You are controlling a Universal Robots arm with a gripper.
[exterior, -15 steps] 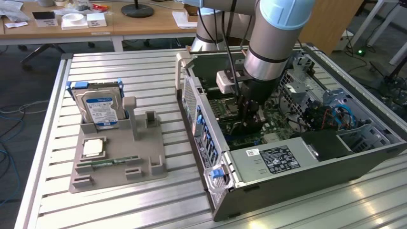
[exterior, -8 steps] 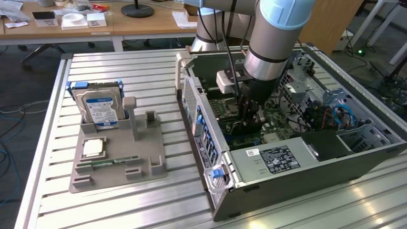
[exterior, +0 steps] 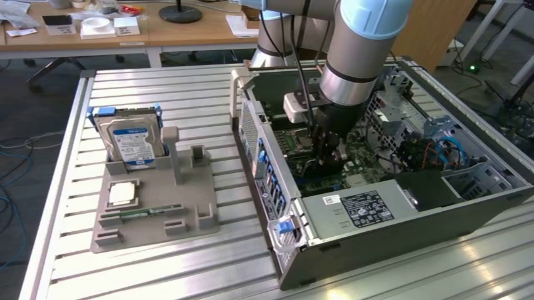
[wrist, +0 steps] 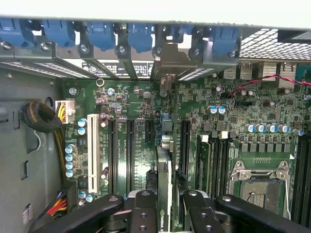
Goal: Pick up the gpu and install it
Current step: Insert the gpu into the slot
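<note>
While fingers point(wrist: 164, 206) pinch gpu point(wrist: 164, 170) | motherboard point(wrist: 131, 121) slots flank it

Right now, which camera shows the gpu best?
The wrist view: the gpu stands edge-on between the end effector fingers, over the green motherboard, its bracket reaching the case's rear slots. In the exterior view the arm hides most of it inside the computer case.
</note>
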